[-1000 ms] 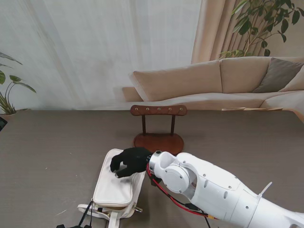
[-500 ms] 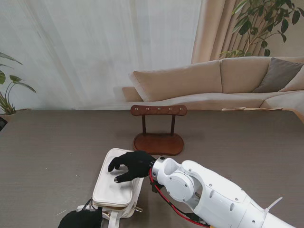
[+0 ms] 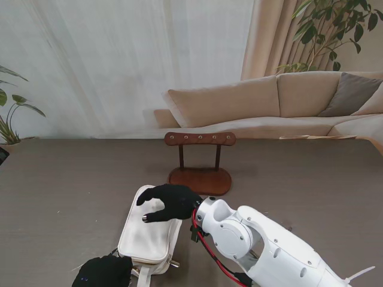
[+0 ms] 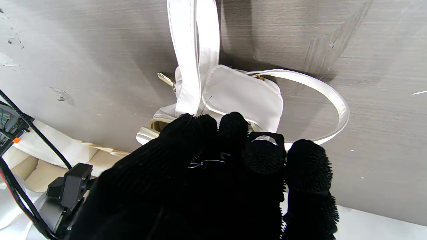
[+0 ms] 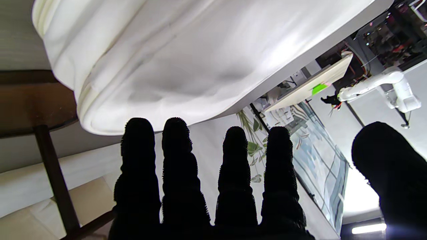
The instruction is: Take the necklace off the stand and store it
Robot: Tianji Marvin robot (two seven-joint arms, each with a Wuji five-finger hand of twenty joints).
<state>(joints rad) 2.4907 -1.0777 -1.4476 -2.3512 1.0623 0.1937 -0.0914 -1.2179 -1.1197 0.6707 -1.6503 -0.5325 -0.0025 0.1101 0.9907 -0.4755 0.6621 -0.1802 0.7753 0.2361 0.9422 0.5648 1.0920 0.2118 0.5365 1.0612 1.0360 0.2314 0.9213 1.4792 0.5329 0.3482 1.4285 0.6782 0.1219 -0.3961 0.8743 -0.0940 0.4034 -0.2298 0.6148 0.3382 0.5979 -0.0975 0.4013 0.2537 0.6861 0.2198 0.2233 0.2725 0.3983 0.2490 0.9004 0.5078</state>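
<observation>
Stand view: the wooden necklace stand (image 3: 199, 161) sits upright on the grey tabletop (image 3: 60, 185), its crossbar bare, and no necklace can be made out anywhere from here. Just nearer to me lies the white pouch (image 3: 148, 236), flat on its side. The right hand (image 3: 169, 201) hovers over the pouch's far end, fingers (image 5: 176, 156) spread and half bent with the thumb held wide, gripping nothing. Down at the near-left corner, the left hand (image 3: 103, 272) is at the pouch's strap end; the left wrist view shows its fingers (image 4: 233, 128) bunched together by the white strap (image 4: 186, 50), a thin thread-like strand among them, but whether that is the necklace cannot be told.
</observation>
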